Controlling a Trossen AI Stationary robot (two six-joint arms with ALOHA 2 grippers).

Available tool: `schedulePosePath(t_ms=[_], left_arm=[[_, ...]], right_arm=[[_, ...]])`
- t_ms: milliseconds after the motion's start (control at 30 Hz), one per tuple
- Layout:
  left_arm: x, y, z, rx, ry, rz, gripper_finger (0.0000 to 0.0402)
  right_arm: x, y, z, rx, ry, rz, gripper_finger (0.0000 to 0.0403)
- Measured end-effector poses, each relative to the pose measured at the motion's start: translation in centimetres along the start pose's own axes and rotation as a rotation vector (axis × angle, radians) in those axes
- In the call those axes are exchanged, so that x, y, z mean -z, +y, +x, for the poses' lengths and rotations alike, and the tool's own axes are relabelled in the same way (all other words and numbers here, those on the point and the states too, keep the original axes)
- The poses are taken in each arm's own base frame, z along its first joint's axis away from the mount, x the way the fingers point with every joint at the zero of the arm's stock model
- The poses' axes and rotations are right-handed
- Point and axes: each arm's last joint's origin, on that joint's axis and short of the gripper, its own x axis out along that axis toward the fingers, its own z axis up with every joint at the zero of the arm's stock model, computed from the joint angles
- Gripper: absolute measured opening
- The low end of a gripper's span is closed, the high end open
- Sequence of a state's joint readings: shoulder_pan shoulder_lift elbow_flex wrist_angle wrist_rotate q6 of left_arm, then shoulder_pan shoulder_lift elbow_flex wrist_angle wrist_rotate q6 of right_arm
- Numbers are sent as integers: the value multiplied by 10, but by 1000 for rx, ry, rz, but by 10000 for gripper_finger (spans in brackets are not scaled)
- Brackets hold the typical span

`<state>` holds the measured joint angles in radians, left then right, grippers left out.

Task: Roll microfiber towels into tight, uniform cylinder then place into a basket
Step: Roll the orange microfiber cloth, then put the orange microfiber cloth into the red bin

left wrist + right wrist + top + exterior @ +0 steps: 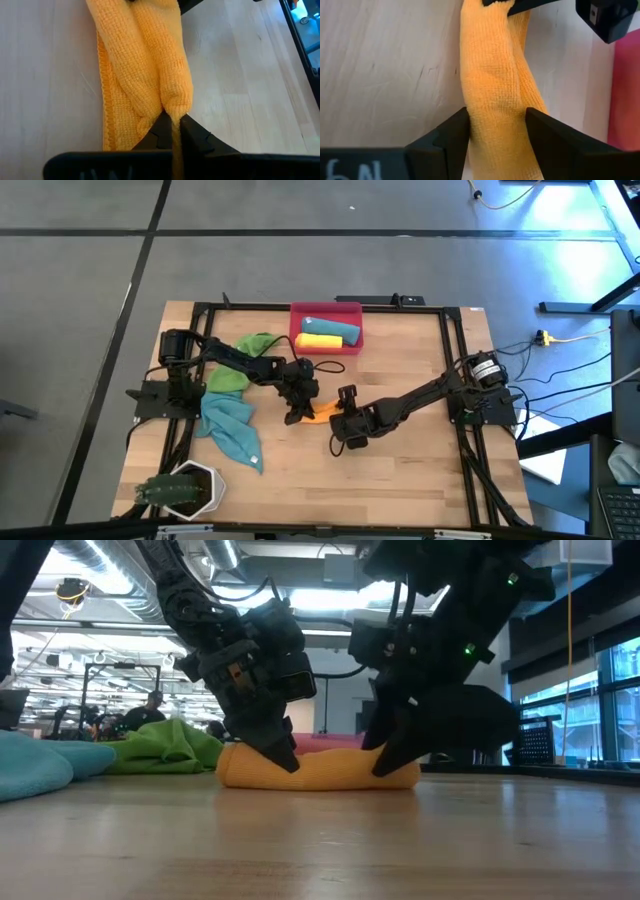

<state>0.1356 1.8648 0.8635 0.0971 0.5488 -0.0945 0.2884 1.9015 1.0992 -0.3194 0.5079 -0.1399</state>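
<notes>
A rolled orange towel [322, 412] lies on the bench [420, 470] near its middle, just in front of the red basket [326, 327], which stands at the far edge. The left tool [297, 412] is clenched on the roll's left end, its fingertips [170, 131] nipping a fold of the cloth. The right tool [343, 442] straddles the roll's right end, its fingers [451, 140] set wide on either side of the cloth and touching it, not yet grasping the orange towel.

In the low view the roll rests flat on the wood with a tool planted at each end.

Inside the basket lie two rolls side by side, a teal one [326, 322] on the far side and a yellow one [320, 340] nearer. To the left of the left tool a green towel [240, 360] lies crumpled, and a teal towel [232, 430] is spread loosely nearer. A white pot [185, 488] with a plant sits at the near left corner.
</notes>
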Motion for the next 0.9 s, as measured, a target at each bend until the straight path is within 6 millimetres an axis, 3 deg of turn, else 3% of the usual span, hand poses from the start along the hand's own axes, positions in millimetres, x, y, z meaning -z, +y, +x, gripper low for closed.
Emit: schedulePosePath(t_ms=[333, 700, 900], left_arm=[[0, 0, 0, 1, 1, -1, 0], [0, 0, 0, 0, 1, -1, 0], [0, 0, 0, 1, 1, -1, 0]], right_arm=[[-9, 4, -9, 3, -36, -31, 198], [-8, 4, -8, 9, -25, -27, 319], [0, -5, -2, 14, 47, 16, 320]])
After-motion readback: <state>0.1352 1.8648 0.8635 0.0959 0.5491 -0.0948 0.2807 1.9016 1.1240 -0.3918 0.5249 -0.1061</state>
